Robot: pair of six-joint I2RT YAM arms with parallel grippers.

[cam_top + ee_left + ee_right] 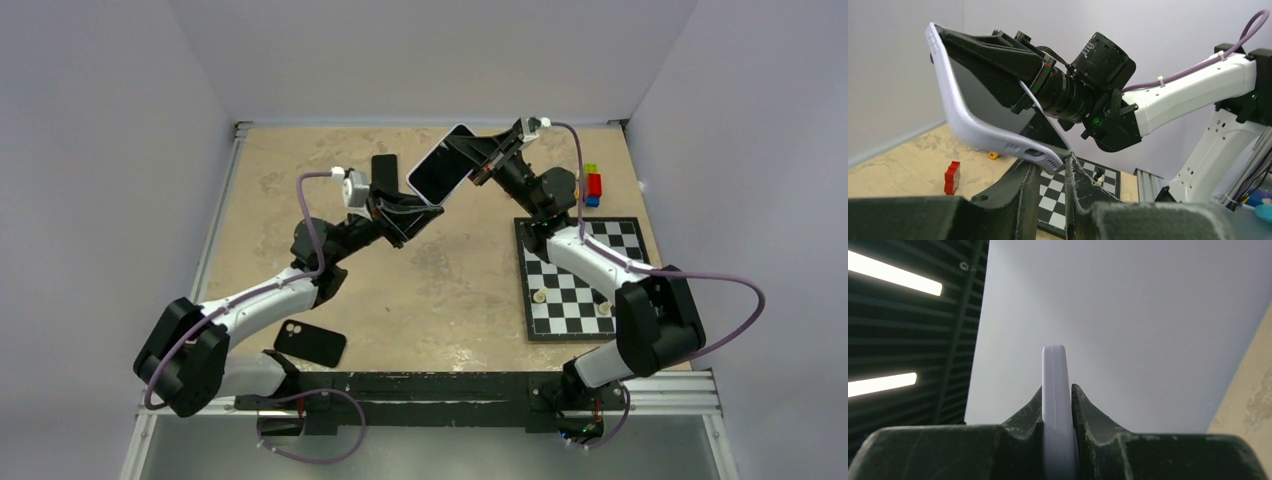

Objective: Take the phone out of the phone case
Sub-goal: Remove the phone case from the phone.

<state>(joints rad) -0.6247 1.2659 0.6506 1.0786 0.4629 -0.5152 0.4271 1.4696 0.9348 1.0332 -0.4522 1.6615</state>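
Observation:
The phone [440, 172], dark screen showing, sits in a lilac phone case [973, 125] and hangs tilted in the air over the far middle of the table. My right gripper [478, 160] is shut on its upper end; in the right wrist view the case's pale edge [1054, 370] stands clamped between the right gripper [1056, 395] pads. My left gripper [413, 208] reaches up from the left and below. In the left wrist view the left gripper [1050, 167] pinches the case's lower corner, which touches the right-hand finger [1075, 175].
A black phone [384, 168] lies on the table behind the left gripper. A black case [311, 343] lies near the left arm's base. A chessboard [580, 280] with a few pieces sits at the right, with coloured blocks [592, 185] beyond it.

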